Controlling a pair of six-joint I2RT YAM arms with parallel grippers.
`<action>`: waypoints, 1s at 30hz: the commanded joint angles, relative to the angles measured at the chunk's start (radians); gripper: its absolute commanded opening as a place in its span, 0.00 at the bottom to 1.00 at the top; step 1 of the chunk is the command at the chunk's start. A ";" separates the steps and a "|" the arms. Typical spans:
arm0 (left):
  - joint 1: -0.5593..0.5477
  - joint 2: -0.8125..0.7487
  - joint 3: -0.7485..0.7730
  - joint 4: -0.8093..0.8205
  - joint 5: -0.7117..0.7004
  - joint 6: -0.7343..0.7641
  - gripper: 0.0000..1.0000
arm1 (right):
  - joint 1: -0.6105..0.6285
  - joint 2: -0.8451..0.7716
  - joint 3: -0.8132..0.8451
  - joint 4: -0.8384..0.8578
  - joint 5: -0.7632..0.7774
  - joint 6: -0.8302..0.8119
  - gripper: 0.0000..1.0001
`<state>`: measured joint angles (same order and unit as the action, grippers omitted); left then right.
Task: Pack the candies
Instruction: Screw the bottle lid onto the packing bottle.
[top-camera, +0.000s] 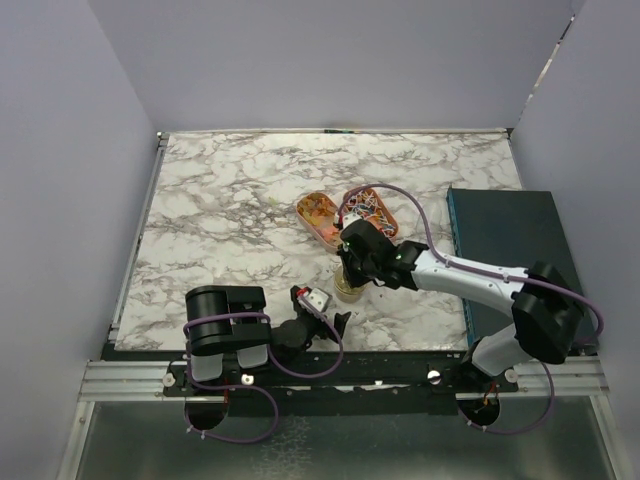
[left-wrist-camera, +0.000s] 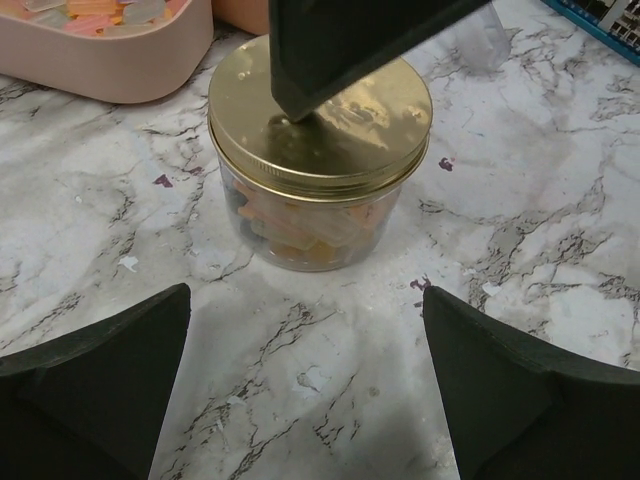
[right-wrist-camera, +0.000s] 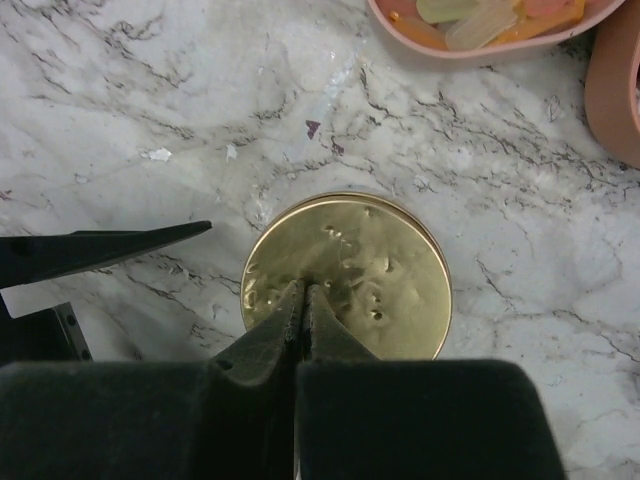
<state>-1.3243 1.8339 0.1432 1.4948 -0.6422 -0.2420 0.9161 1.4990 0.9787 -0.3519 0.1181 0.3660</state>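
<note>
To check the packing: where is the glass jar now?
In the top view, the jar stands slightly right of centre on the table, toward the near edge, just before the oval trays; the shut right gripper touches its gold lid.

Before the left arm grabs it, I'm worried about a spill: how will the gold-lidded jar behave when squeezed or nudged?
The jar looks like clear glass: probably rigid, smooth, maybe slippery to grip. Squat, wide and filled with candies, it likely slides rather than tips. Its gold lid is on, so spilling seems unlikely.
</note>
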 joint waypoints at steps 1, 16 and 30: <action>-0.004 -0.007 0.014 0.113 0.023 0.004 0.99 | 0.000 -0.021 -0.025 -0.007 -0.002 0.019 0.01; 0.030 0.107 0.132 0.109 0.079 0.057 0.99 | 0.000 -0.235 -0.043 -0.130 0.131 0.008 0.00; 0.082 0.318 0.232 0.245 0.088 0.093 0.99 | 0.000 -0.384 -0.105 -0.216 0.187 0.032 0.01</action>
<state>-1.2510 2.0720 0.3790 1.5288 -0.5751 -0.1272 0.9161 1.1496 0.8955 -0.5163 0.2646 0.3786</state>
